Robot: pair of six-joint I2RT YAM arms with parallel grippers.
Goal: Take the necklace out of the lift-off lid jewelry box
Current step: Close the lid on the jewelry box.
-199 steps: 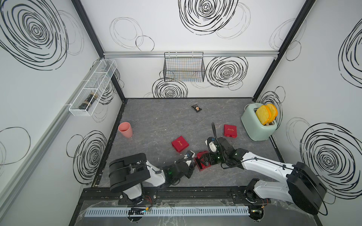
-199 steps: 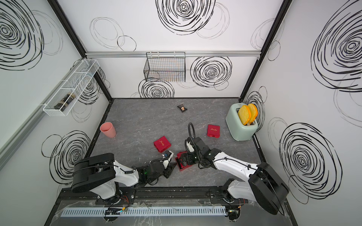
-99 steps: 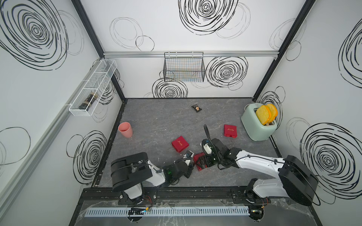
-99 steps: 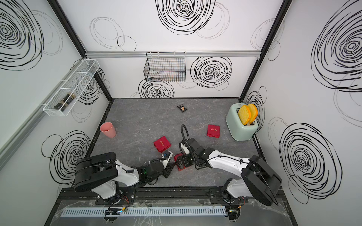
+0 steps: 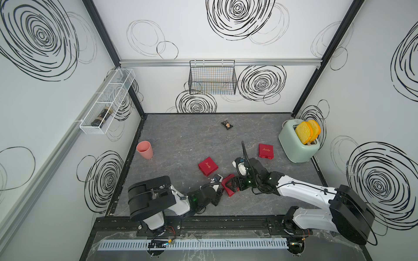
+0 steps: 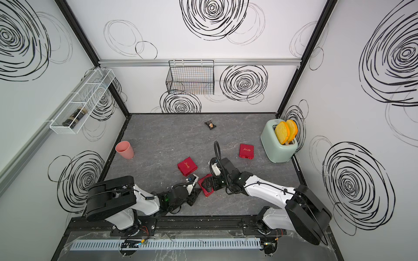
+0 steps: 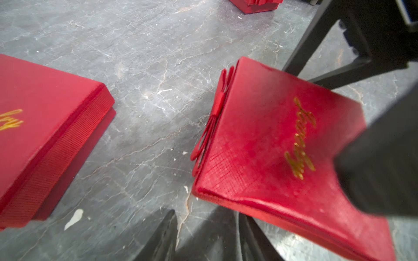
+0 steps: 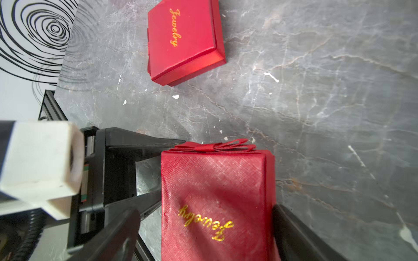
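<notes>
A red jewelry box (image 5: 229, 191) with a bow on one side and gold "Jewelry" lettering lies near the table's front, between my two arms. The box (image 8: 214, 185) sits between my right gripper's (image 8: 203, 237) open fingers; one finger touches its side, and a gap shows at the other. My left gripper (image 7: 208, 235) is low beside the same box (image 7: 260, 146), jaws apart with bare floor between them and the box's near corner over one finger. The lid is on. The necklace is hidden.
Two flat red boxes lie nearby, one (image 5: 208, 166) just behind the left gripper and one (image 5: 265, 151) toward the mint toaster (image 5: 298, 146). A pink cup (image 5: 144, 150) stands at the left, a small dark packet (image 5: 226, 124) at the back. A wire basket (image 5: 212, 78) hangs on the back wall.
My right arm has shifted a little to the left, its jaws round the bowed box, which has moved slightly with it. The left arm has stayed put.
</notes>
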